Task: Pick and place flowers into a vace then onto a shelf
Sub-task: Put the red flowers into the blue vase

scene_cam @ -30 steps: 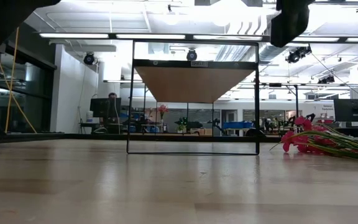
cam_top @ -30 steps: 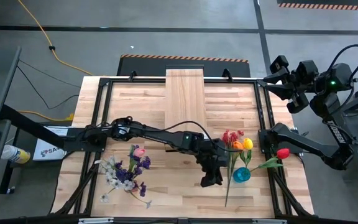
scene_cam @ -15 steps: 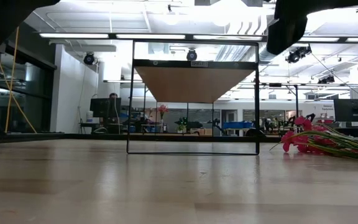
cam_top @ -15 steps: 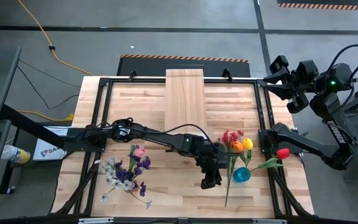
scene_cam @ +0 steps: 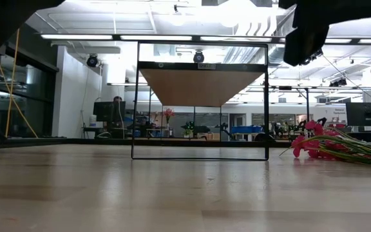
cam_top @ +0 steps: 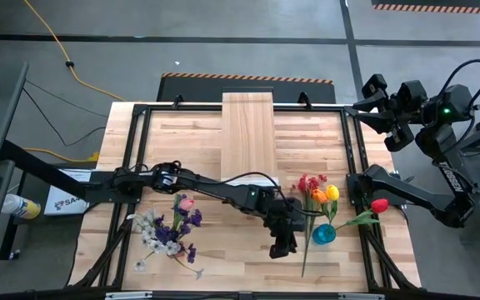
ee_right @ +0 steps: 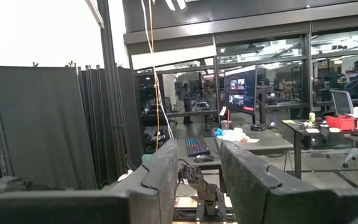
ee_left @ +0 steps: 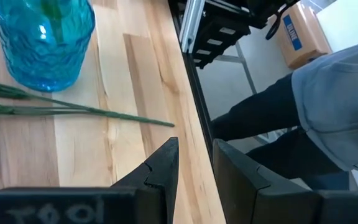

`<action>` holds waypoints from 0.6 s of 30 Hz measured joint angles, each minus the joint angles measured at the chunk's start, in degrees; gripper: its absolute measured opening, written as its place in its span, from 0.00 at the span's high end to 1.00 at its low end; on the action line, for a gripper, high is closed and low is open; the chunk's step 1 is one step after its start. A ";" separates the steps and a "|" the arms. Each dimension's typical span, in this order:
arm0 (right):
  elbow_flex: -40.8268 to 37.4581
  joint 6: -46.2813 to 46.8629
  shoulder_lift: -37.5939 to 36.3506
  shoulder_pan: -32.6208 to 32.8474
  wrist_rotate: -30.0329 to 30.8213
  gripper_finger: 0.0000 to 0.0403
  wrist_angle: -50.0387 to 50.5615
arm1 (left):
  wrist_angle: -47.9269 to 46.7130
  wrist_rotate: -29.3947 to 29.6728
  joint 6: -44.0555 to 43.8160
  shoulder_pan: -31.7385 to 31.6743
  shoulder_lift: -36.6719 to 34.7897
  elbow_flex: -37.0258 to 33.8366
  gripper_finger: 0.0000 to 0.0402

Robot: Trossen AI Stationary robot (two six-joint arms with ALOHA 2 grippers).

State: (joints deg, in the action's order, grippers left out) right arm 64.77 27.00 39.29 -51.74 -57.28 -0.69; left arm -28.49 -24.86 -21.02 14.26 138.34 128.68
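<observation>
Since the earlier frame, the left end effector [cam_top: 281, 247] was shifted slightly toward the desk's [cam_top: 215, 142] near edge, fingers slightly parted, nothing grasped. One blue vase [cam_top: 324, 233] is counted beside it, holding several tulips [cam_top: 321, 194]; a sprays pile [cam_top: 167, 232] lies apart. The right end effector [cam_top: 372, 104], empty and slightly parted, is raised off-desk; stems [ee_left: 73, 109] beside the vase are resolved in the left wrist view.

Left pincer [cam_top: 278, 248] beside blue vase [cam_top: 324, 234], tulips [cam_top: 318, 193], sprays [cam_top: 167, 232] apart
</observation>
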 joint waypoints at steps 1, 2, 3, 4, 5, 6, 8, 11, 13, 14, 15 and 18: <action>0.00 0.00 0.00 0.01 0.02 0.72 0.00 | 0.06 0.24 0.35 0.03 0.00 0.00 0.67; 0.00 0.00 0.00 0.00 0.06 0.72 0.00 | 0.02 0.38 0.67 0.07 0.00 0.00 0.67; 0.00 0.00 0.00 0.01 0.11 0.72 0.00 | -0.05 0.44 0.84 0.11 0.00 0.00 0.67; 0.00 0.00 0.00 0.01 0.11 0.72 0.00 | -0.17 0.44 0.86 0.13 0.00 0.00 0.67; 0.00 0.00 0.00 0.01 0.14 0.72 0.00 | -0.15 0.45 0.86 0.19 0.00 0.00 0.67; -0.01 0.00 0.00 0.01 0.13 0.72 0.00 | -0.05 0.55 0.87 0.38 0.05 0.00 0.67; 0.00 0.00 0.00 0.00 0.14 0.72 0.00 | 0.46 1.11 0.77 0.66 0.61 0.10 0.67; 0.00 0.00 0.00 0.00 0.14 0.72 0.01 | -0.13 1.29 0.25 1.22 1.14 -0.02 0.67; 0.00 0.00 0.02 0.00 0.14 0.72 0.00 | 1.35 1.17 0.19 1.29 1.85 0.14 0.67; 0.00 0.00 0.02 0.00 0.16 0.72 0.02 | 1.26 0.72 -0.06 1.33 2.06 0.06 0.67; 0.00 0.00 0.02 0.02 0.18 0.72 0.01 | 1.53 -0.04 -0.19 1.32 2.21 -0.01 0.67; 0.00 0.00 0.02 0.00 0.18 0.72 0.02 | 3.60 -0.46 -0.31 1.22 3.18 0.15 0.67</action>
State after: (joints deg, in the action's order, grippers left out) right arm 64.77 27.00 39.31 -51.74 -57.10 -0.67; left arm -24.89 -25.32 -21.33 15.49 141.53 128.83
